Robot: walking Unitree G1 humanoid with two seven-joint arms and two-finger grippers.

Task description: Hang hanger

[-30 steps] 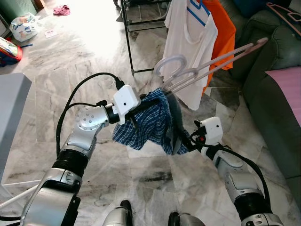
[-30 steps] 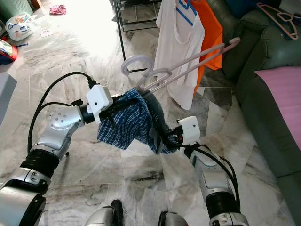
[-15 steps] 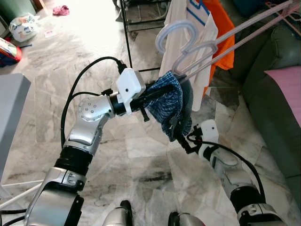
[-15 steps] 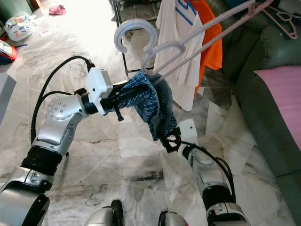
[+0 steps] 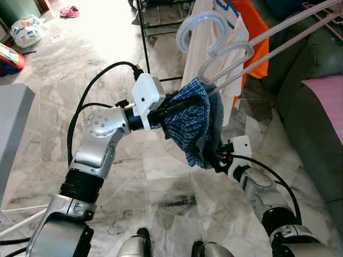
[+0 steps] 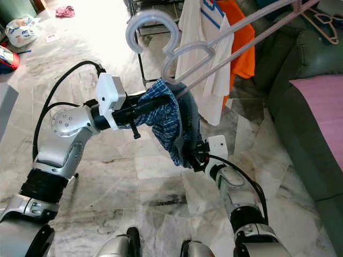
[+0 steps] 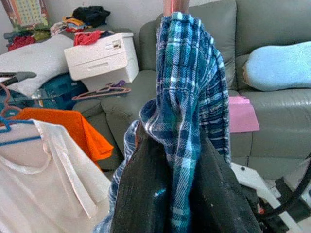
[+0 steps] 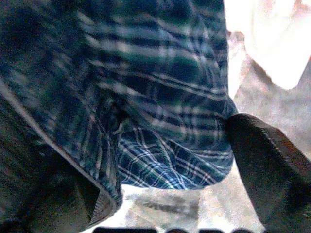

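Note:
My left gripper [image 5: 182,101] is shut on a blue plaid cloth [image 5: 195,126] draped over a pale pink hanger [image 6: 153,14], held up in front of me with the hook pointing up. In the left wrist view the plaid cloth [image 7: 187,121] runs up between the black fingers [image 7: 141,194]. My right gripper [image 5: 217,160] is at the cloth's lower hem. Its fingers [image 8: 272,165] stand apart, and the hem [image 8: 160,121] is between them. A black drying rack [image 5: 146,43] stands just beyond the hanger.
On the rack hang a white T-shirt [image 5: 206,53] and an orange shirt [image 5: 257,37]. A dark green sofa [image 5: 308,128] with a pink cloth [image 5: 327,101] is on the right. A grey table edge [image 5: 10,123] is on the left. Bags [image 5: 24,32] lie far left.
My left arm has raised the hanger and cloth toward the rack. The cloth, earlier stretched between both grippers, now hangs bunched. My right gripper has come in under its hem.

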